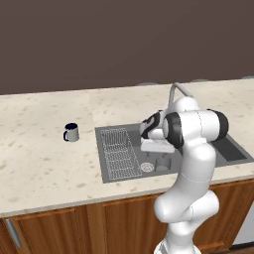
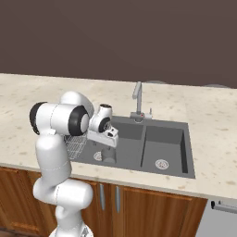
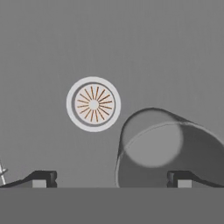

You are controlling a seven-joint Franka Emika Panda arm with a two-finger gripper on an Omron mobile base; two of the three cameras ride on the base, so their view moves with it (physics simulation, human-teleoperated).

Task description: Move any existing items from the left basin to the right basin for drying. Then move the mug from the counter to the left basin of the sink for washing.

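The first step is in hand: clearing the cup [image 3: 170, 153] out of the left basin [image 1: 119, 171]. The gripper [image 3: 111, 178] hangs low over that basin with its fingers apart, one fingertip [image 3: 41, 178] over bare basin floor and the other over the cup's open mouth, so the cup sits off to one side rather than between them. The cup stands upright just beside the drain [image 3: 93, 104] (its grey nearly melts into the sink). The mug [image 1: 71, 132] waits on the counter [image 1: 39, 163], well apart from the sink. Next, I judge, the hand, already straddling the cup's wall, must descend, close, then carry it to the right basin [image 2: 164, 150].
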